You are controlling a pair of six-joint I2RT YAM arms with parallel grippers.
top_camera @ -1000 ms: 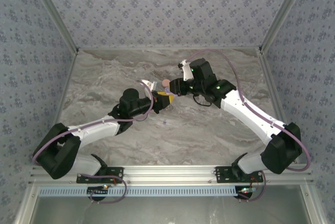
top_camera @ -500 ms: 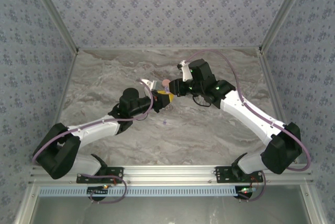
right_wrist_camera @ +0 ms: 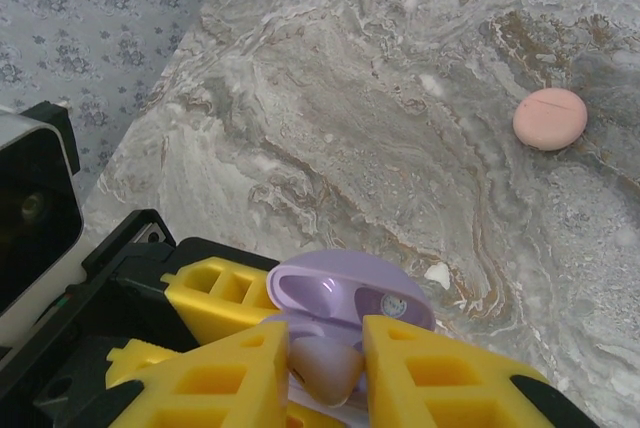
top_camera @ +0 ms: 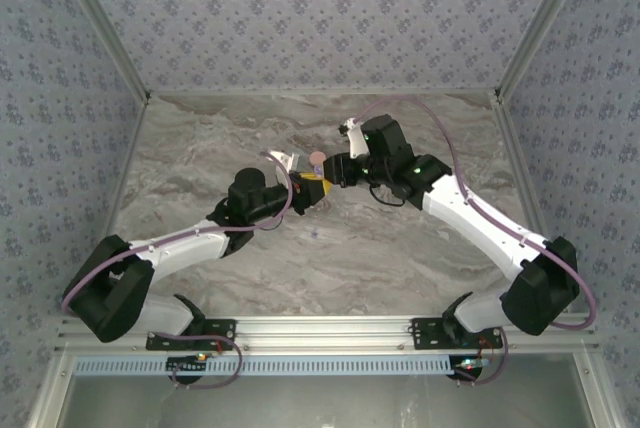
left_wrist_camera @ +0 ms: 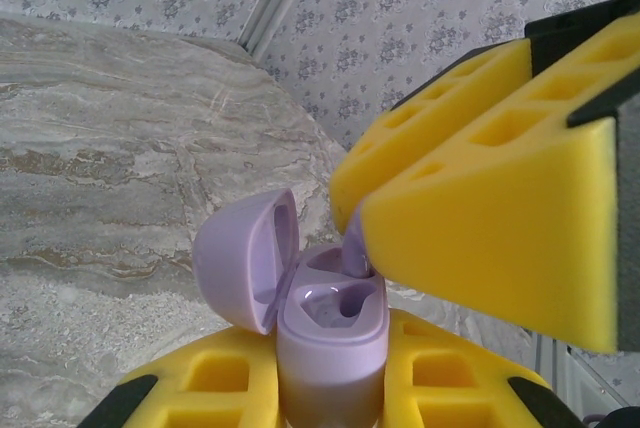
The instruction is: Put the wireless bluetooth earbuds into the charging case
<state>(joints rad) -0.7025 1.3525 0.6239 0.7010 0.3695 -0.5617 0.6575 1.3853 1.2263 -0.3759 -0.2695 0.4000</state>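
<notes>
The lilac charging case stands upright with its lid swung open to the left. My left gripper is shut on its lower body. The near socket of the case is empty. My right gripper is part open around one pale lilac earbud, which is in the case's far socket, in front of the open lid. In the left wrist view the earbud's stem dips into the far socket between the right gripper's yellow fingers. Seen from above, both grippers meet mid-table.
A salmon-pink disc lies on the marble table just beyond the grippers, and it also shows from above. A tiny lilac speck lies on the marble nearer the arm bases. Patterned walls enclose the table.
The right arm has shifted slightly over the case. The left arm and the case have stayed still.
</notes>
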